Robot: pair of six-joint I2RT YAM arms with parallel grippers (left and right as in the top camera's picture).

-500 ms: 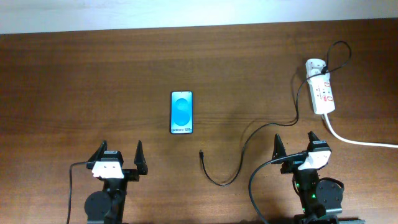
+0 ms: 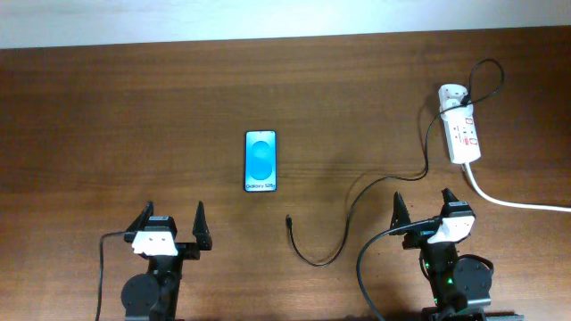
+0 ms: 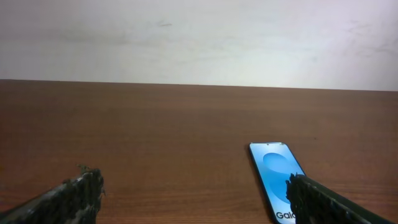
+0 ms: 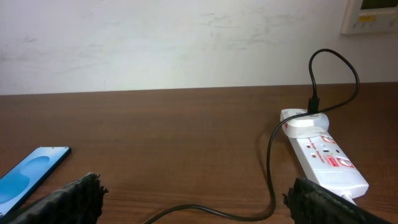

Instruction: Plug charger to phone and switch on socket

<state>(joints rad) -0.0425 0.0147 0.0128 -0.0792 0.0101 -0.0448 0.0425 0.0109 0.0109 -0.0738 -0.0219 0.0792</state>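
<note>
The phone [image 2: 260, 160] lies flat mid-table, blue screen up, "Galaxy" text at its near end; it also shows in the left wrist view [image 3: 273, 174] and the right wrist view [image 4: 28, 177]. The charger cable [image 2: 357, 201] runs from a white adapter [image 2: 451, 94] on the socket [image 2: 462, 134] to its plug tip [image 2: 289, 219], which lies loose on the table below and right of the phone. The cable [image 4: 271, 155] and socket [image 4: 326, 160] show in the right wrist view. My left gripper [image 2: 172, 223] and right gripper [image 2: 423, 203] are both open and empty near the front edge.
The socket's thick white cord [image 2: 517, 203] trails off to the right edge. A pale wall [image 3: 199, 37] stands behind the wooden table's far edge.
</note>
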